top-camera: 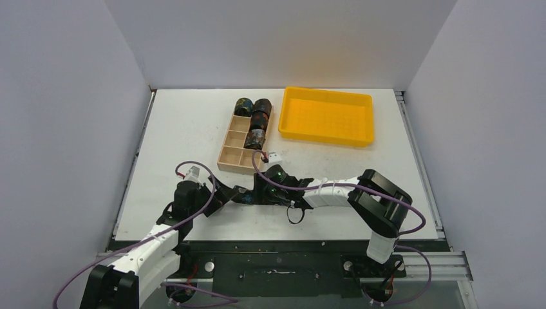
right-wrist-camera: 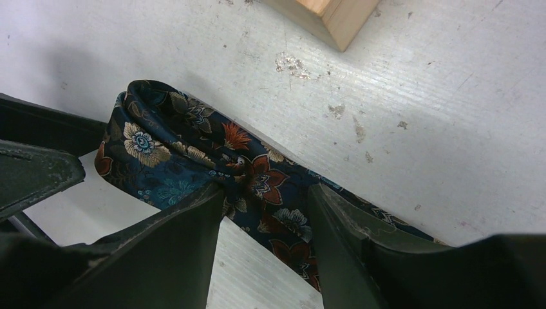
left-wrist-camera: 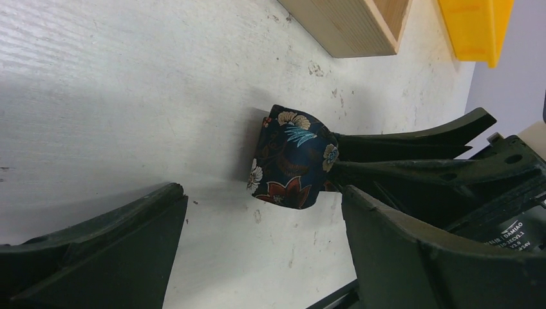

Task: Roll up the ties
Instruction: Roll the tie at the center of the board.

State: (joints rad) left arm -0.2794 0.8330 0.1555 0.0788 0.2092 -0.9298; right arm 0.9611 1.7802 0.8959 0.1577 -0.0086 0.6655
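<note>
One dark floral tie (top-camera: 244, 197) lies on the white table between my two grippers, its end rolled into a small bundle (left-wrist-camera: 290, 158). My right gripper (top-camera: 257, 191) is closing on the tie just behind the bundle; the fabric bunches between its fingertips (right-wrist-camera: 264, 193) and trails off to the lower right. My left gripper (top-camera: 225, 192) is open and empty, its jaws spread wide in front of the bundle (left-wrist-camera: 264, 196) without touching it. Four rolled ties (top-camera: 256, 114) stand in the wooden box (top-camera: 232, 154).
The wooden compartment box sits just beyond the grippers, its corner showing in the left wrist view (left-wrist-camera: 348, 26) and the right wrist view (right-wrist-camera: 328, 16). A yellow tray (top-camera: 327, 116) stands at the back right. Grey walls close in the table.
</note>
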